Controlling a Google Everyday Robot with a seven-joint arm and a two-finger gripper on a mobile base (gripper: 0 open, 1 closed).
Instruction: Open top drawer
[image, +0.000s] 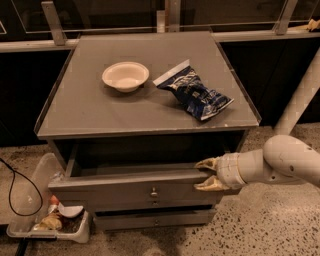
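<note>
In the camera view, my claw (209, 174) sits at centre right of the frame, fingers spread, at the right end of the top drawer (110, 192). One fingertip is over its upper edge and the other is against its face. The drawer stands partly out of the cabinet at lower centre, its knob (154, 191) well left of my claw. A dark gap shows beneath the counter (80, 110), whose front lip overhangs it. On the counter rest a bowl (125, 76) and a blue bag (194, 93). Bare speckled floor (270, 225) lies under my arm, and a tray (30, 220) crowds the drawer's left corner.
</note>
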